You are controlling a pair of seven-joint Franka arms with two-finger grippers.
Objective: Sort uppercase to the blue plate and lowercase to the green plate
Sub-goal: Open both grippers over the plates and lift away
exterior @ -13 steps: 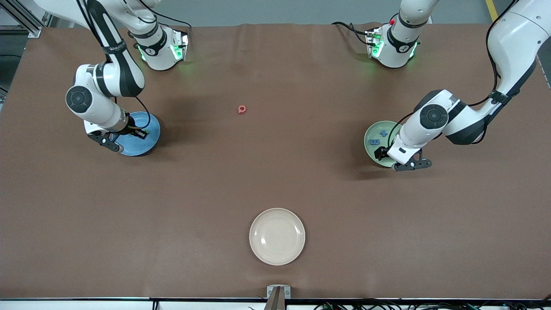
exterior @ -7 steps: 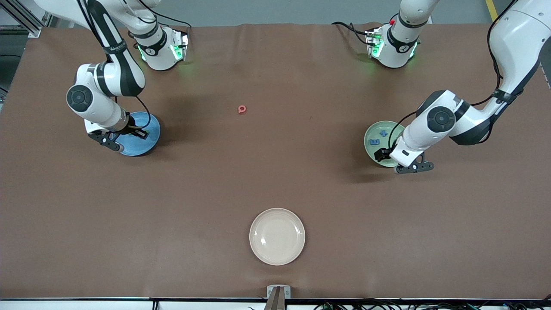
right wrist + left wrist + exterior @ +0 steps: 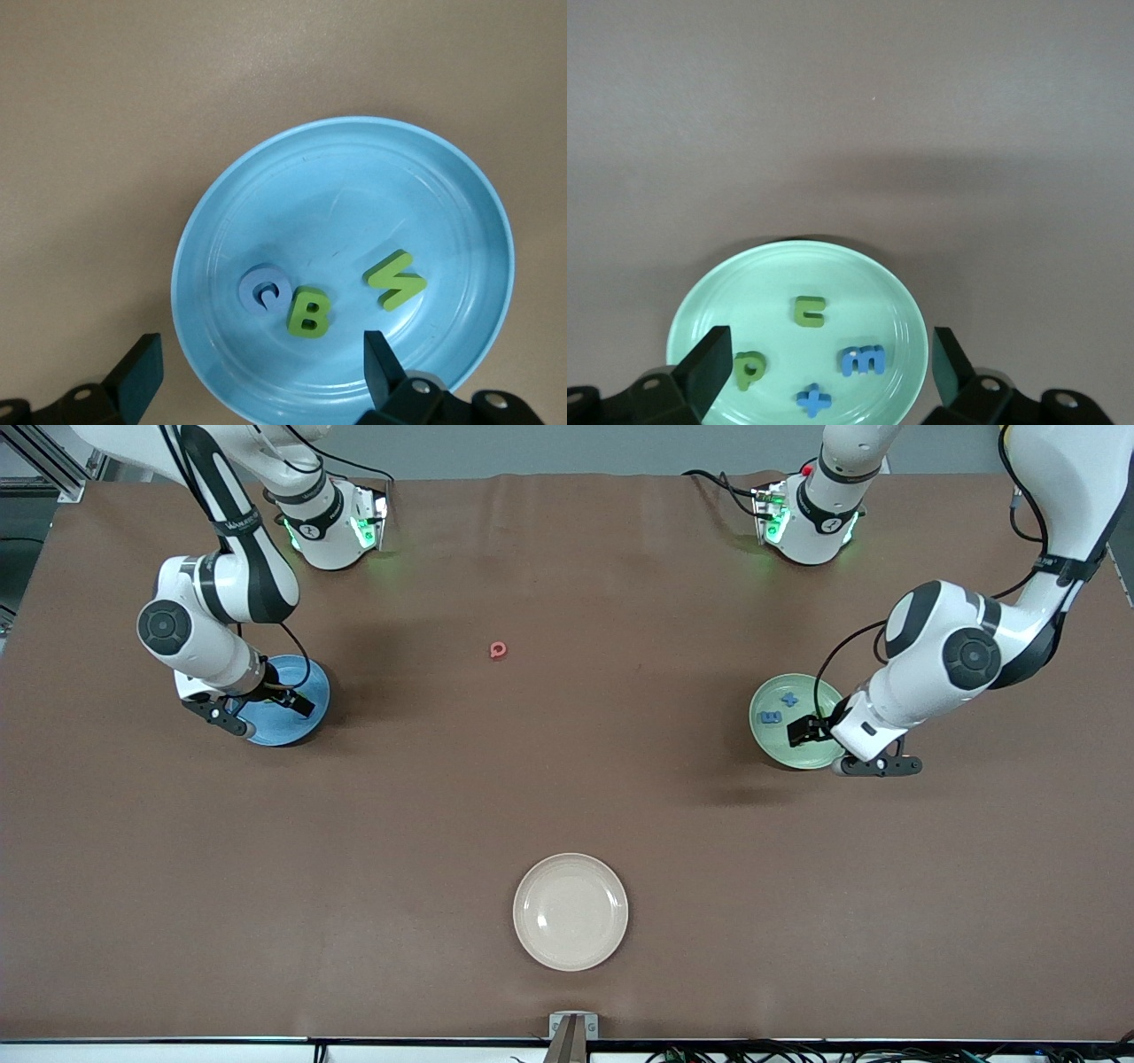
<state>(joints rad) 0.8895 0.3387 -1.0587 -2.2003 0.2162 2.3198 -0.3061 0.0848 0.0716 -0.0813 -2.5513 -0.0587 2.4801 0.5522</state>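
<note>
right gripper (image 3: 257, 714) just let go over the blue plate (image 3: 312, 710); one uppercase letter left out.

its jaws now stand wide and empty; green b (image 3: 309, 313), blue round letter (image 3: 265, 289) and green zigzag (image 3: 394, 280) lie in the plate. left gripper (image 3: 846, 748), jaws wide, holds nothing and has risen over the green plate (image 3: 769, 699), where all four lowercase (image 3: 809, 312) sit. i judge only the red letter (image 3: 499, 650) remains, mid-table, well apart from both plates.

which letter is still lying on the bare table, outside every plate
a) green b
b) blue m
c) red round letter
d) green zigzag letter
c: the small red round letter lies alone on the brown table, midway between the two arms' ends.
</note>
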